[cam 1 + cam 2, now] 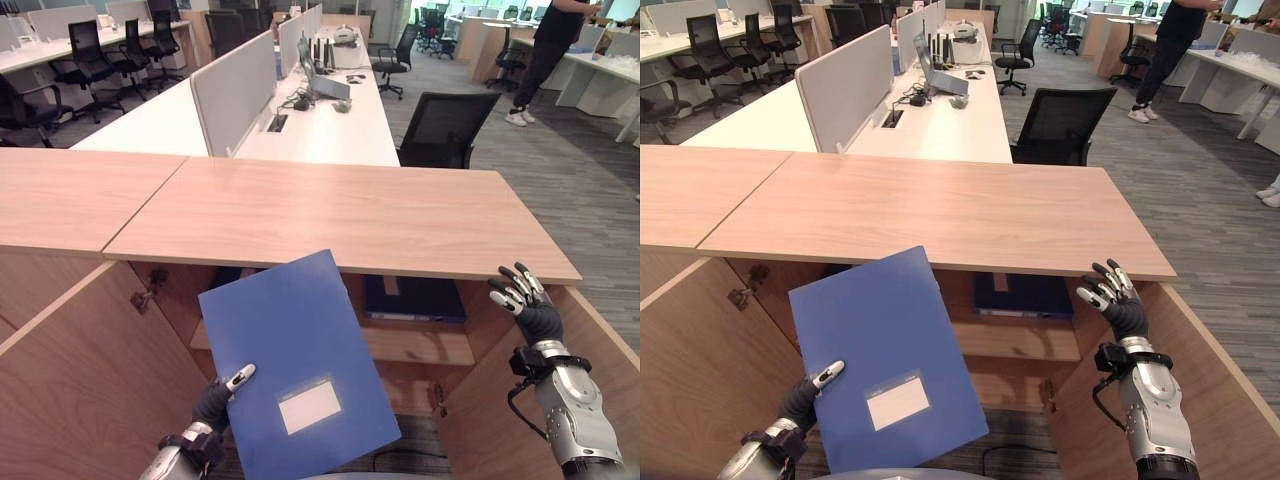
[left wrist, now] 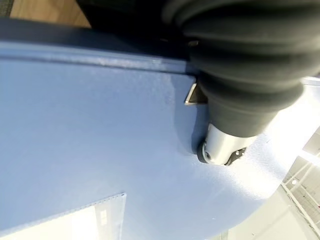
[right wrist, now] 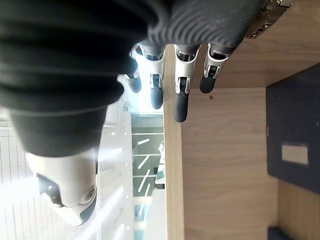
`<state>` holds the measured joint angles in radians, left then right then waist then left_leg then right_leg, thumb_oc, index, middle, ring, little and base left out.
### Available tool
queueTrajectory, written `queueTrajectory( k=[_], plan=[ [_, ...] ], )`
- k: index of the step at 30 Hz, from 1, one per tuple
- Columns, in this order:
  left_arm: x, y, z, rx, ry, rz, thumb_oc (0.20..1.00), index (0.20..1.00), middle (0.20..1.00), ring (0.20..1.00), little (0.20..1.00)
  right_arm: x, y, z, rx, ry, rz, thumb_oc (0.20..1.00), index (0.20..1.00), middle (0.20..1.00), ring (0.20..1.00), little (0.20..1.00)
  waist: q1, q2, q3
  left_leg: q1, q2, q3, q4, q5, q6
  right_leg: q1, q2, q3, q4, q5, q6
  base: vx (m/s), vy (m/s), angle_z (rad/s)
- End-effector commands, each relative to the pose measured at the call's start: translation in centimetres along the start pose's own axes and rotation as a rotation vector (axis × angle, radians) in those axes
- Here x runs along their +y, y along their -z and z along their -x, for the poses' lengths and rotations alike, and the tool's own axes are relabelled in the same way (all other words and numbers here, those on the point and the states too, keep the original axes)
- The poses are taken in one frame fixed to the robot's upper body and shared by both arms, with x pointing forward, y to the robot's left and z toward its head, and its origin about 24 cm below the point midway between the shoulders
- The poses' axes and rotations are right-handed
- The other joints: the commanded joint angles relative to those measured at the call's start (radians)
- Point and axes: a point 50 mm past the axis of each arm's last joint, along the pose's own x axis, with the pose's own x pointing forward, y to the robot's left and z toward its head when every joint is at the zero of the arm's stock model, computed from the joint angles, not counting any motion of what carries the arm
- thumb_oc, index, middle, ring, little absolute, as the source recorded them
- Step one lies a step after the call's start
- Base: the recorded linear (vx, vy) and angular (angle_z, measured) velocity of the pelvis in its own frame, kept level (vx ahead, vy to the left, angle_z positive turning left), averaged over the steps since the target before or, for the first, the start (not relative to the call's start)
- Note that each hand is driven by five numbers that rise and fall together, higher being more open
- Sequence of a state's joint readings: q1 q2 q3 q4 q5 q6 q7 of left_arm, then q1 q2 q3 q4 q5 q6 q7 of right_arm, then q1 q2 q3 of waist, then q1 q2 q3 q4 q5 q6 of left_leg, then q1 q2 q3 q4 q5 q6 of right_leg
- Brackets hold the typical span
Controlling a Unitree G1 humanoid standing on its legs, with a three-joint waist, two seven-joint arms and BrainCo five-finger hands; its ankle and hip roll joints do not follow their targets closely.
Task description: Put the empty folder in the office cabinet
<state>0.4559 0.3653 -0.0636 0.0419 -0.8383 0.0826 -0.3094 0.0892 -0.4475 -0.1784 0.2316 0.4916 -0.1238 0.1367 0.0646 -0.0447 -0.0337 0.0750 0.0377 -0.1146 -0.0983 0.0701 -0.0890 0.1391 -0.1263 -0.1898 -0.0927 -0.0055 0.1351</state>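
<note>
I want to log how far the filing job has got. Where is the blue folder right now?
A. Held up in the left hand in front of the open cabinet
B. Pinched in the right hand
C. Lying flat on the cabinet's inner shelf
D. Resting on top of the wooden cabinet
A: the blue folder is pinched at its left edge by the left hand, in front of the open cabinet, while the right hand holds nothing, its fingers relaxed.

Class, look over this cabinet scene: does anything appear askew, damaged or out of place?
Nothing looks damaged or spilled. The blue folder is tilted, but only because the left hand holds it up before the open cabinet. The right hand hovers open beside the door.
</note>
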Motion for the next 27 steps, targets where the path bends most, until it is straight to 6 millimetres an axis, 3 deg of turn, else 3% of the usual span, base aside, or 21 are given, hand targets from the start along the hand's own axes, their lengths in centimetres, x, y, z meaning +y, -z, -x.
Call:
queueTrajectory(
  k=[1, 5, 8, 14, 19, 22, 27],
  plan=[
    [-0.5, -3.4, -0.2, -0.113, 0.095, -0.072, 0.2, 0.2, 0.2, 0.2, 0.2, -0.3, 4.7, 1.7, 0.217, -0.002, -0.076, 1.0, 1.0, 1.0, 1.0, 1.0, -0.001, -0.024, 0.013, 0.018, -0.014, -0.016, 0.011, -0.093, 0.07, -0.029, 0.012, -0.012, 0.028, 0.03, -0.007, 0.0, 0.0, 0.0],
    [-0.9, -3.5, -0.3, -0.078, 0.154, -0.107, 0.2, 0.2, 0.2, 0.2, 0.2, 0.4, 6.4, 2.4, 0.308, -0.081, -0.12, 1.0, 1.0, 1.0, 1.0, 1.0, -0.003, -0.024, 0.015, 0.016, -0.014, -0.016, 0.011, -0.091, 0.069, -0.03, 0.013, -0.013, 0.03, 0.031, -0.007, 0.0, 0.0, 0.0],
    [-1.2, -3.3, -0.3, -0.008, 0.211, -0.168, 0.2, 0.2, 0.2, 0.2, 0.2, 0.4, 9.3, 4.0, 0.49, -0.166, -0.038, 1.0, 1.0, 1.0, 1.0, 1.0, -0.005, -0.023, 0.016, 0.013, -0.014, -0.016, 0.011, -0.087, 0.066, -0.033, 0.013, -0.015, 0.029, 0.033, -0.005, 0.0, 0.0, 0.0],
    [-0.9, -3.4, -0.2, 0.072, 0.242, -0.261, 0.2, 0.2, 0.2, 0.2, 0.2, 0.5, 12.6, 6.1, 0.702, -0.24, -0.024, 1.0, 1.0, 1.0, 1.0, 1.0, -0.009, -0.016, 0.021, 0.01, -0.014, -0.018, 0.011, -0.083, 0.065, -0.036, 0.013, -0.018, 0.028, 0.037, -0.005, 0.0, -0.001, -0.01],
    [-0.1, -3.6, 0.7, 0.118, 0.241, -0.3, 0.2, 0.2, 0.2, 0.2, 0.2, 0.1, 13.5, 7.8, 0.785, -0.284, -0.038, 1.0, 1.0, 1.0, 1.0, 1.0, -0.014, -0.011, 0.025, 0.007, -0.014, -0.018, 0.011, -0.08, 0.063, -0.041, 0.013, -0.018, 0.027, 0.04, -0.003, 0.0, 0.0, 0.0],
    [0.5, -3.2, 1.8, 0.158, 0.231, -0.298, 0.2, 0.2, 0.2, 0.2, 0.2, -0.7, 13.9, 9.9, 0.843, -0.304, -0.067, 1.0, 1.0, 1.0, 1.0, 1.0, -0.02, -0.008, 0.026, 0.002, -0.013, -0.018, 0.011, -0.077, 0.06, -0.046, 0.016, -0.02, 0.028, 0.04, -0.001, 0.0, 0.0, 0.0],
    [1.0, -2.9, 2.4, 0.168, 0.212, -0.276, 0.2, 0.2, 0.2, 0.2, 0.2, -0.8, 13.1, 10.9, 0.846, -0.39, -0.039, 1.0, 1.0, 1.0, 1.0, 1.0, -0.029, -0.01, 0.028, 0.002, -0.01, -0.014, 0.011, -0.078, 0.058, -0.048, 0.017, -0.017, 0.025, 0.041, 0.0, 0.0, -0.01, 0.04]
  ],
)
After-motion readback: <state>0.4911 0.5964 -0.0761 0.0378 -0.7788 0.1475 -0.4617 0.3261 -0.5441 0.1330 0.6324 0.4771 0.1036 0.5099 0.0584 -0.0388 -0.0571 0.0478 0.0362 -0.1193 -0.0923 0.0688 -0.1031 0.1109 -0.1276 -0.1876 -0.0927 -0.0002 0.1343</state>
